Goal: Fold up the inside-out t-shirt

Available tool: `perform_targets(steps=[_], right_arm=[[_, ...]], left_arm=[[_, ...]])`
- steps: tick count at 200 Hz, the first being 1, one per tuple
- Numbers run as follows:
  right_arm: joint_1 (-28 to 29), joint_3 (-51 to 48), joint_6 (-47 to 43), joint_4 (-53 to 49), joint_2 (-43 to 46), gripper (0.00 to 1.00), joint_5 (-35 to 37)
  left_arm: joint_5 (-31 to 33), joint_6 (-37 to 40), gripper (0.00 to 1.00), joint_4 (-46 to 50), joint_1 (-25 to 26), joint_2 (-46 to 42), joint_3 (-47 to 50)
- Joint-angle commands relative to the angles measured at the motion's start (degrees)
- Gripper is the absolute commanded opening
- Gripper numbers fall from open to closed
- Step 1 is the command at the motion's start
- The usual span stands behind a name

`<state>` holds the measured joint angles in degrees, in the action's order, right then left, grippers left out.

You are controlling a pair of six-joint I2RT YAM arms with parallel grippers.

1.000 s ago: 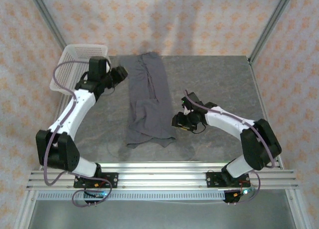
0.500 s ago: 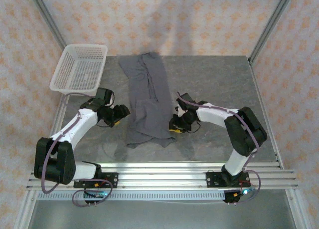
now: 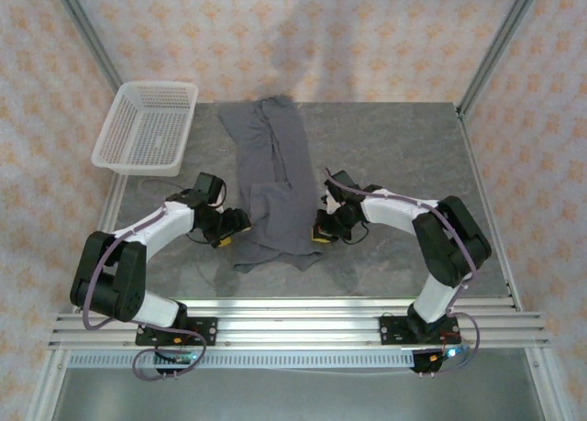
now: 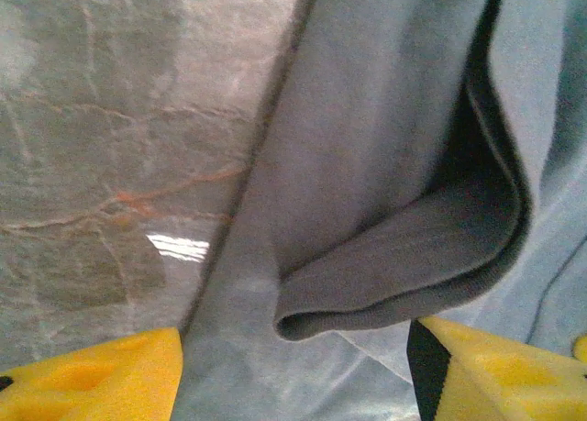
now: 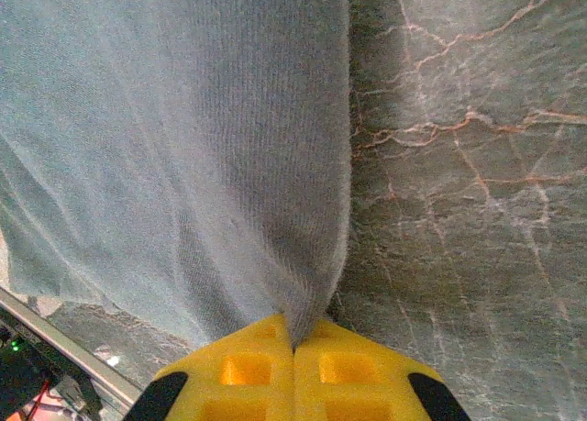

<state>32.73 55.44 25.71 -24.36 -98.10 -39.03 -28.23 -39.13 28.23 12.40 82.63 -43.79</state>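
The t-shirt (image 3: 273,178): we see it, dark grey, lying in 1 long strip down the middle of the table (image 3: 404,146).
The left claw (image 3: 235,228): low at the shirt's left edge. Its 2 yellow pads (image 4: 87,375) stand spread, with a folded edge of cloth between them.
The right claw (image 3: 320,230): at the shirt's right edge. Its pads (image 5: 243,371) are pressed together, pinching the cloth.
The basket (image 3: 151,87): white, far left, apart from the shirt.

grey marbled table (image 3: 394,155), white mesh basket (image 3: 147,126) at its corner, peach patterned walls (image 3: 303,36)
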Motion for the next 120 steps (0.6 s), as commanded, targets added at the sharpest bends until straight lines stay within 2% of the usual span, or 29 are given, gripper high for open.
perform_targets(steps=[1, 36, 91, 107, 120], right_arm=[[0.2, 1.5, 0.0, -0.6, 0.4, 0.0, 0.1], [0.2, 1.5, 0.1, -1.1, 0.4, 0.0, 0.7], [0.2, 1.6, 0.3, -1.2, 0.3, 0.0, 1.0], [0.2, 1.6, 0.3, -1.2, 0.4, 0.0, 1.2], [0.2, 1.7, 0.3, -1.3, 0.4, 0.0, 1.2]], left_arm=[[1.4, -0.6, 0.63, -4.6, 0.4, 1.5, 1.5], [0.0, -3.8, 0.49, -11.3, 1.0, 2.7, 2.7], [2.6, -3.7, 0.44, -10.0, 1.1, 5.1, 3.1], [3.0, -4.3, 0.37, -11.0, 1.1, 5.1, 3.6], [2.1, -4.8, 0.27, -13.0, 1.1, 5.2, 3.6]])
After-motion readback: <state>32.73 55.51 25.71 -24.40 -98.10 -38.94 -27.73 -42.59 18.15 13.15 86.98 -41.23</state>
